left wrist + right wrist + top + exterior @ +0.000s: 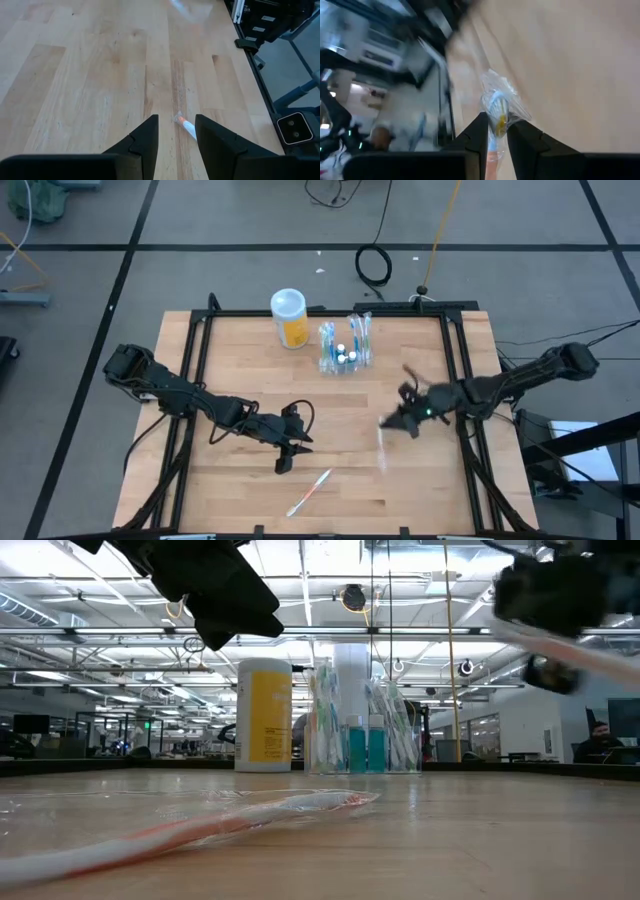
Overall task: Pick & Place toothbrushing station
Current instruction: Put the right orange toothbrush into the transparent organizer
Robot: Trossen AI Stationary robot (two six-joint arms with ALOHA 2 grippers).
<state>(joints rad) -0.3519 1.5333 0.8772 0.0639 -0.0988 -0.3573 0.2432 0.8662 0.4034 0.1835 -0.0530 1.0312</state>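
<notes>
Wooden surface (pixel 240 370) fills the centre of the high view, with an open workshop beyond. Right gripper (pixel 497 131), centre right of that view, has its fingers closed on a plastic-wrapped toothbrush (pixel 496 112), raised off the boards. Left gripper (pixel 176 131), lower centre left, hovers with fingers parted and empty over a second wrapped toothbrush (pixel 311 492). Toothbrushing station (pixel 345 346) stands upper centre, already crowded, beside a white canister with a yellow label (pixel 289 318). Risk: the slick wrapper may slip in the narrow grip, or the brush may catch occupied slots and tip the station.
</notes>
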